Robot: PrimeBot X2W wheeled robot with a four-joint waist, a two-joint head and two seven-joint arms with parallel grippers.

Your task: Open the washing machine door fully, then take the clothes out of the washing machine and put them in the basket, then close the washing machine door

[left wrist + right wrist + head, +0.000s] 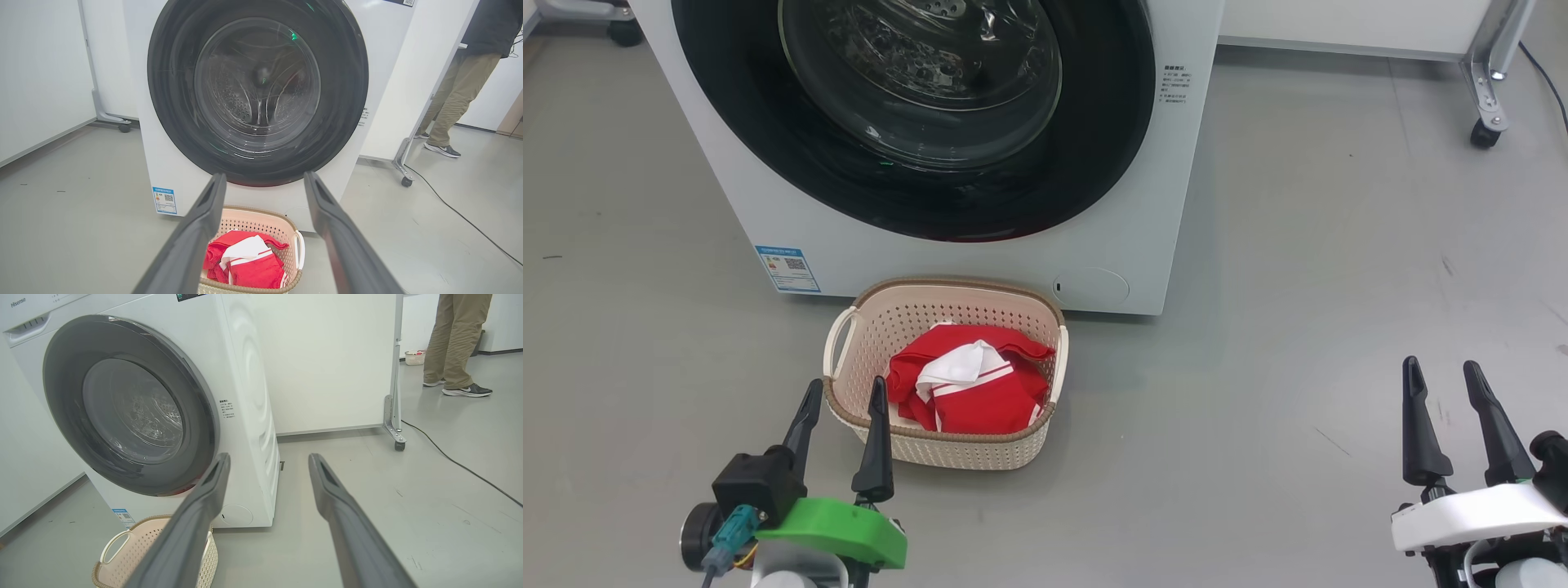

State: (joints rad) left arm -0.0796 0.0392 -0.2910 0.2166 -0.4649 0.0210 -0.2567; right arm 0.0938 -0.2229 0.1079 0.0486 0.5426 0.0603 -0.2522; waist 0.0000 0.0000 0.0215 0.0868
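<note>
The washing machine (890,261) and the basket (947,457) before it are looked down on steeply from the head camera, at close range; the washing machine door (171,94) is faced squarely from the left wrist, low and near; the same front is viewed obliquely from the right wrist, set off to the right; door, basket and a person's legs (449,343) are shared by both wrist views.

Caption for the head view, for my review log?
Washing machine door closed, clothes in the basket before it; both arms' jaws open, empty.
</note>
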